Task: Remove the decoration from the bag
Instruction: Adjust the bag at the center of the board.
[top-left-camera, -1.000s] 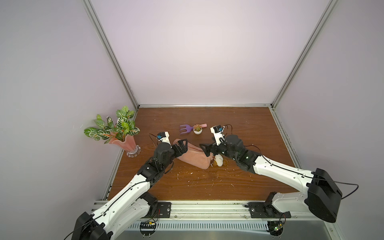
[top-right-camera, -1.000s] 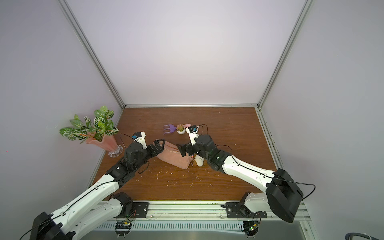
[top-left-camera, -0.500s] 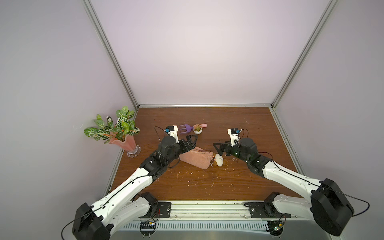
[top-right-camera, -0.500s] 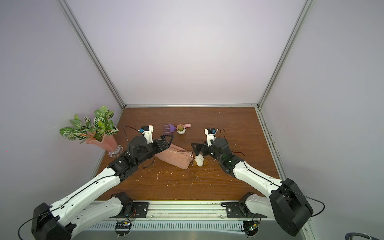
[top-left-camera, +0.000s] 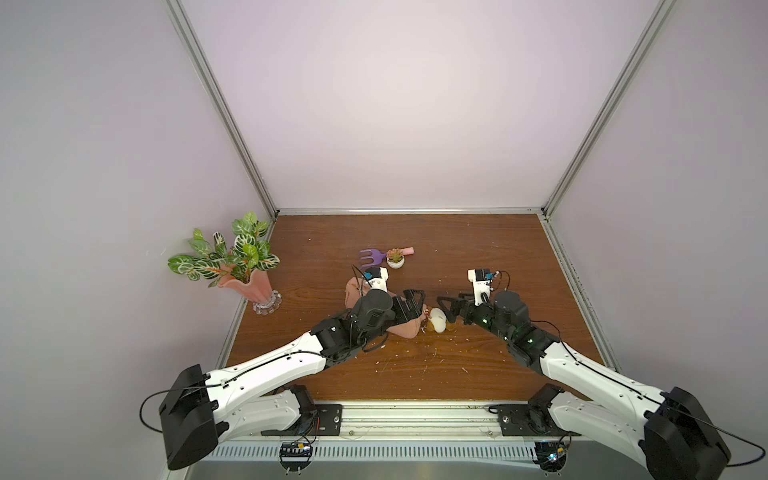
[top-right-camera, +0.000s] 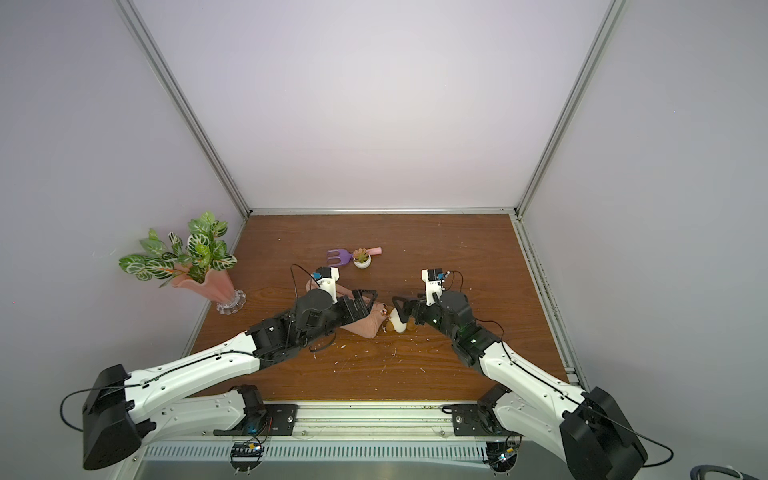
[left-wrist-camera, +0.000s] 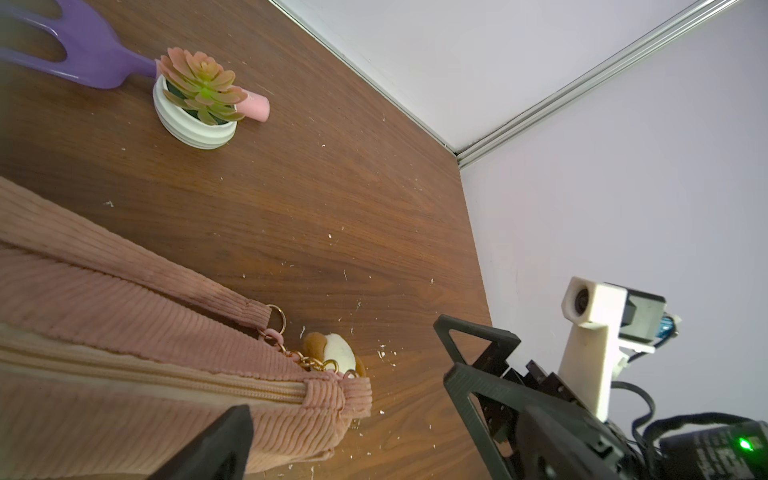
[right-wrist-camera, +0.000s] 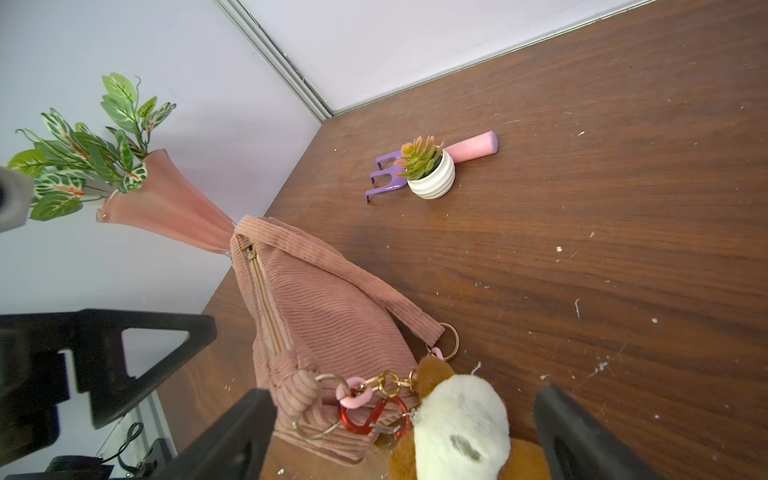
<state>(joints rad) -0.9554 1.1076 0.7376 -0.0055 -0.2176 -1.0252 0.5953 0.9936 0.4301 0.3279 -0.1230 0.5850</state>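
Between the wide-apart jaws of the right gripper (right-wrist-camera: 405, 395) lies the decoration (right-wrist-camera: 461, 419), a small cream and brown plush toy. 1 jaw stands on each side of it and neither closes on it, so this gripper holds nothing. Both top views show it (top-left-camera: 446, 311) low over the table, just beside the decoration (top-left-camera: 437, 322).

Facing it from the other side of the decoration, the left gripper (top-left-camera: 415, 305) is also spread open and empty, hovering over the nearer end of the bag (top-left-camera: 405, 328). Its own wrist view shows both its jaws, dark and blurred, 1 in front of the bag's ribbed pink cloth (left-wrist-camera: 124, 332) and 1 in front of the right gripper.

The bag lies on the wooden table (top-left-camera: 457, 249) with its zipper showing along it, and in both top views the left arm hides much of it. The decoration rests on the table just beside the bag's end. Gold chain (right-wrist-camera: 390, 380) with pink links, a metal ring (right-wrist-camera: 446, 340) on the bag's strap and a red clip (right-wrist-camera: 374, 411) sit between the 2. I cannot tell which of them ties the decoration to the bag.

Farther back, a purple toy fork (top-left-camera: 371, 258) with a pink handle lies behind a small potted plant (top-left-camera: 395, 259). A pink vase (top-left-camera: 251, 290) of striped green leaves stands at the table's left edge by the wall. Pale crumbs are scattered over the wood around the bag.
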